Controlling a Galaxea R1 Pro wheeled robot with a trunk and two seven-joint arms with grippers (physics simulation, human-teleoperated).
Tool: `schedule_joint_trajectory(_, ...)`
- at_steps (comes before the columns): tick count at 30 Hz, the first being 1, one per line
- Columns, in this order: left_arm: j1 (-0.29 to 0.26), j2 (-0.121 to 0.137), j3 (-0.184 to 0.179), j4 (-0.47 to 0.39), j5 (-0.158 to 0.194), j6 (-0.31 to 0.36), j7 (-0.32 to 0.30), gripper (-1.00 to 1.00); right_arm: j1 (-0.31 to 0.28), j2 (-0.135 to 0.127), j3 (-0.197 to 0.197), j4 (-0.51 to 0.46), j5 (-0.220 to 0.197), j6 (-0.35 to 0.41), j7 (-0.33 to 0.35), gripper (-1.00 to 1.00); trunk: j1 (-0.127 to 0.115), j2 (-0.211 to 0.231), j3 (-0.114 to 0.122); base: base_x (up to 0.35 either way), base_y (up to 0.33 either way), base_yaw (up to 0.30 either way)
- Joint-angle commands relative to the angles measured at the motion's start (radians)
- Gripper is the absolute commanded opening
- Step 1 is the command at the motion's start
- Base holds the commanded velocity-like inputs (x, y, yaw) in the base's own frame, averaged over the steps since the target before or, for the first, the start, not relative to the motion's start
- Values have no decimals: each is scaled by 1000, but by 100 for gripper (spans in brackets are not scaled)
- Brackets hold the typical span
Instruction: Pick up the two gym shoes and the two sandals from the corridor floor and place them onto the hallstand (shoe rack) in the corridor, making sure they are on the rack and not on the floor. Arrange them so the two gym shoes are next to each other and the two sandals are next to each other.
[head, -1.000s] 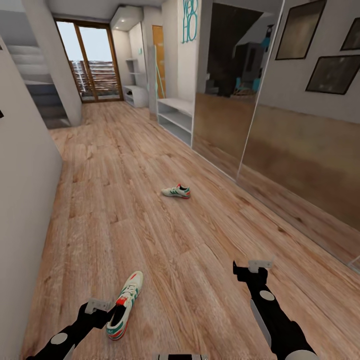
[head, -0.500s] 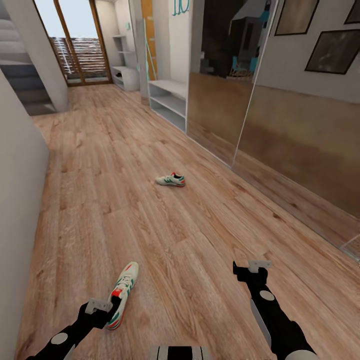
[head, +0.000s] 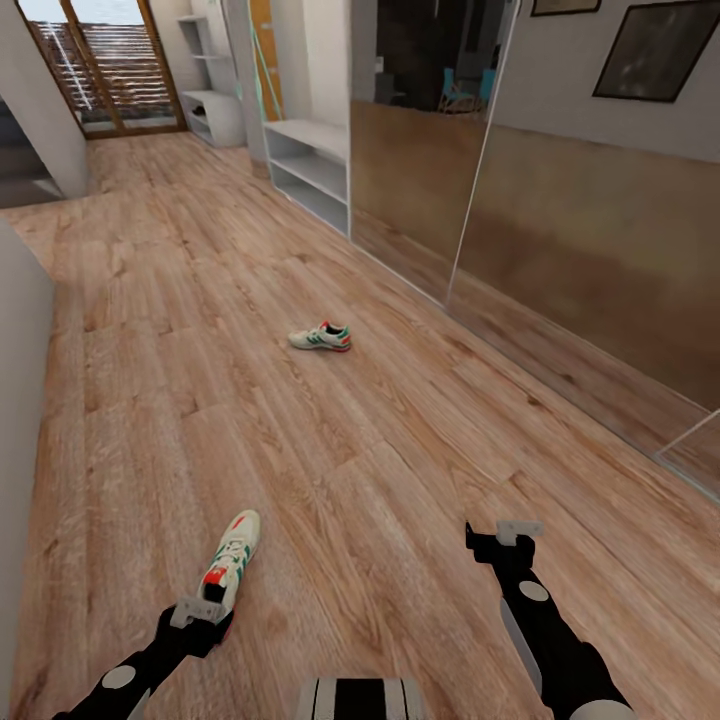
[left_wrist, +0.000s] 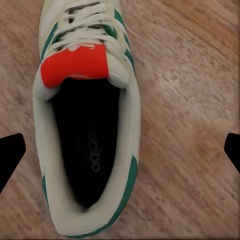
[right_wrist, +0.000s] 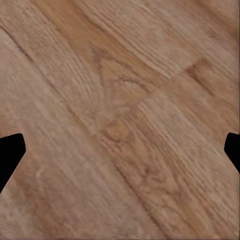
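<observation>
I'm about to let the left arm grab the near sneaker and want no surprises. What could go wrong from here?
1. The left gripper is open above the near gym shoe, off-centre over the shoe's opening; closing there might pinch only the soft collar and let it slip.
2. The other gym shoe lies apart, farther along the floor, so it needs its own pickup.
3. The hallstand stands well ahead, so a weak grip may drop the shoe on the way.

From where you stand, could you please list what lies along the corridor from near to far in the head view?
Left gripper → near gym shoe on the corridor floor → far gym shoe → hallstand → glass doors at the corridor's end.
</observation>
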Motion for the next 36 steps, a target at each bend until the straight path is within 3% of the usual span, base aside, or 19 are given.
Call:
schedule_joint_trajectory(1, -1, -1, 9, 0, -9, -4, -6, 100, 0, 0, 1, 0, 3, 1, -3, 100, 0, -1, -5, 0, 0, -65)
schedule_joint_trajectory(12, -1, 1, 9, 0, -10, -7, -5, 100, 0, 1, 1, -1, 3, 1, -3, 100, 5, -3, -50, 0, 0, -21)
schedule_joint_trajectory(28, -1, 2, 8, 0, -11, -10, -3, 100, 0, 3, 1, -1, 3, 1, -3, 100, 5, -3, -50, 0, 0, 4)
schedule_joint_trajectory(36, -1, 3, 10, 0, -9, -10, -3, 100, 0, 3, 1, -1, 3, 1, -3, 100, 5, -3, -56, 0, 0, 143)
